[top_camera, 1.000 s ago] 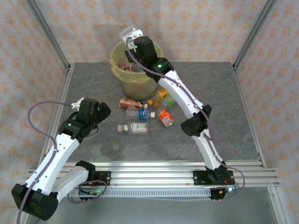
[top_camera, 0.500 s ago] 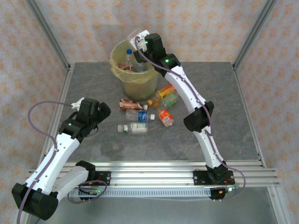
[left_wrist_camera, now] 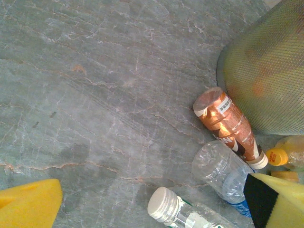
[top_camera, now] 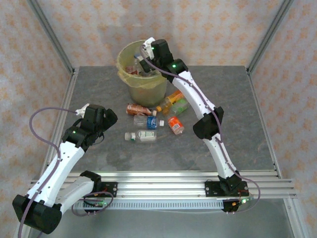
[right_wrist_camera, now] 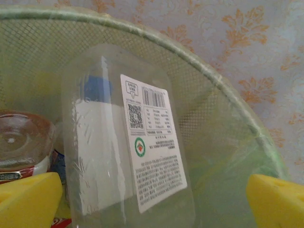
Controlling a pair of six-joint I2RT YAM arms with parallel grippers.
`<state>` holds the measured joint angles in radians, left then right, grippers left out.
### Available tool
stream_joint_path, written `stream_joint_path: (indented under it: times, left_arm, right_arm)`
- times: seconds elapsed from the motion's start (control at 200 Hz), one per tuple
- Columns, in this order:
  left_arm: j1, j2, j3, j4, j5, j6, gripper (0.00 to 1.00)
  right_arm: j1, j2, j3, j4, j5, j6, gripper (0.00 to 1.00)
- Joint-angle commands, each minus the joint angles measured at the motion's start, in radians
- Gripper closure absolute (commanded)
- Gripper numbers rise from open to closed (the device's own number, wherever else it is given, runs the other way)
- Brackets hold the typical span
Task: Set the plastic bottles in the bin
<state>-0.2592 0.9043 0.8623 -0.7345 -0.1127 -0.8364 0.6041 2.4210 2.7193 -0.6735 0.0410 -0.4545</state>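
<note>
Top external view: the bin (top_camera: 146, 90) stands at 12 o'clock on the table (top_camera: 237, 119). The right gripper (top_camera: 143, 53) hangs over the rim at the bin's 2 o'clock, pointing into the mouth. Bottles lie inside the bin, but their number cannot be told. Six plastic bottles (top_camera: 147, 120) lie loose on the table at the bin's 6 o'clock. The left gripper (top_camera: 85, 109) is at 9 o'clock of that cluster, well apart from it.

Left wrist view: the left gripper (left_wrist_camera: 152, 206) has its jaws spread wide and grasps nothing. The yellow pads (left_wrist_camera: 28, 206) sit at 7 and 5 o'clock of the frame. A white-capped bottle (left_wrist_camera: 164, 205) lies on the table between them, below the pads. At its 1 o'clock lie a clear blue-label bottle (left_wrist_camera: 221, 168) and, beyond it, a copper-label bottle (left_wrist_camera: 225, 121). The copper-label bottle lies just beside the mesh wall of the bin (left_wrist_camera: 266, 71). An orange-capped bottle (left_wrist_camera: 278, 156) lies at 4 o'clock of the copper one.

Right wrist view: the right gripper (right_wrist_camera: 152, 199) is released. Its pads (right_wrist_camera: 278, 202) stand wide apart. A clear white-label bottle (right_wrist_camera: 128, 142) stands between them, below the bin rim (right_wrist_camera: 190, 61). Its side is close to the left pad and a plain gap separates it from the right pad. A brown-tinted bottle (right_wrist_camera: 19, 142) lies in the bin at its 9 o'clock.
</note>
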Motion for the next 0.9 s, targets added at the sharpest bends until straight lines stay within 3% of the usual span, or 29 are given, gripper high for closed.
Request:
stream_joint_path:
  times: [0.0, 0.22, 0.33, 0.515, 0.696, 0.891]
  left_arm:
    - [0.013, -0.002, 0.012, 0.001, -0.037, 0.000, 0.00]
    - [0.013, 0.016, 0.017, 0.006, -0.032, 0.009, 0.00]
    - [0.012, 0.040, 0.027, 0.006, -0.015, 0.018, 0.00]
    - [0.012, 0.073, 0.030, 0.025, 0.014, 0.022, 0.00]
    - [0.013, 0.094, 0.029, 0.038, 0.024, 0.019, 0.00]
    - [0.012, 0.098, 0.021, 0.047, 0.032, 0.015, 0.00]
  right_arm:
    - [0.002, -0.032, 0.033, -0.007, 0.040, -0.022, 0.01]
    - [0.002, -0.073, 0.034, -0.013, 0.051, 0.016, 0.01]
    - [0.002, -0.090, 0.036, 0.001, 0.132, 0.034, 0.00]
    - [-0.002, -0.085, 0.042, 0.010, 0.293, 0.036, 0.09]
    - [-0.007, -0.090, 0.043, -0.053, 0.106, 0.080, 0.06]
    - [-0.007, -0.054, 0.042, -0.028, 0.043, 0.113, 0.05]
